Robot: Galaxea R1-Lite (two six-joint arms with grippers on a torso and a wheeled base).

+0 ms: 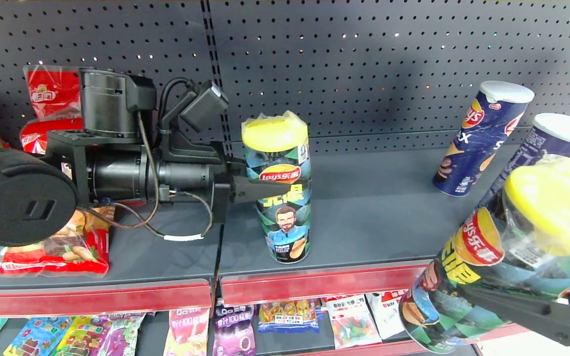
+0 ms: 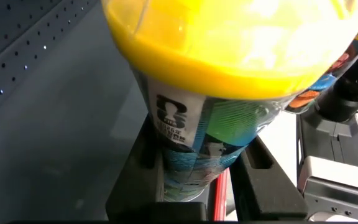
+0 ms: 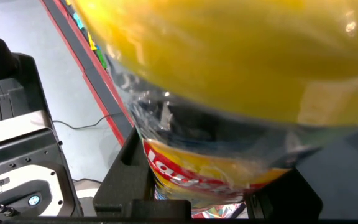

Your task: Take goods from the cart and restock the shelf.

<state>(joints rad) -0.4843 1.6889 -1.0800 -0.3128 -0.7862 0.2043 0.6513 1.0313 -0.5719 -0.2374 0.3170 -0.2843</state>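
Left tool (image 1: 271, 190) clamped on upright yellow-lidded can (image 1: 285, 232) on the shelf (image 1: 374, 217), right tool (image 1: 493, 296) clamped on second can (image 1: 473, 247) — tilted

you had open shelf (image 1: 374, 212) between the upright yellow-lidded can (image 1: 285, 232) at centre and two blue cans (image 1: 483, 143) leaning at the far right. left of centre, the left gripper (image 1: 277, 187), clamped on that can, and red snack bags (image 1: 52, 252) crowded the shelf; the pegboard (image 1: 364, 59) closed the far side.
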